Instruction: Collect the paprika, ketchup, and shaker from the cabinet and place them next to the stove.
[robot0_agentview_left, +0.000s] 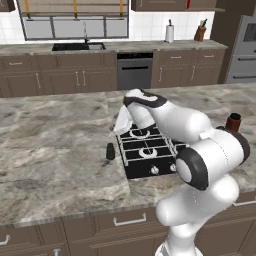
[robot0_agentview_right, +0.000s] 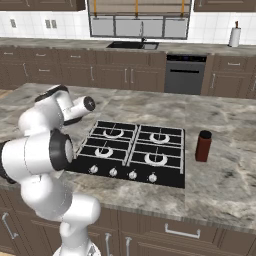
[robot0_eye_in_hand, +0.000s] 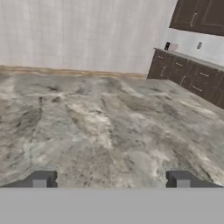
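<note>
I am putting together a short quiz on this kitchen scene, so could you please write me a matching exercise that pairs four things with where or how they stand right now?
Things:
1. paprika
2. shaker
3. gripper
4. stove

Descriptions:
A. open, over bare marble counter
B. upright on the counter at the stove's left side
C. set into the island counter, knobs along its front
D. upright on the counter at the stove's right side

Pairs: 1-D, 2-B, 3-A, 4-C
</note>
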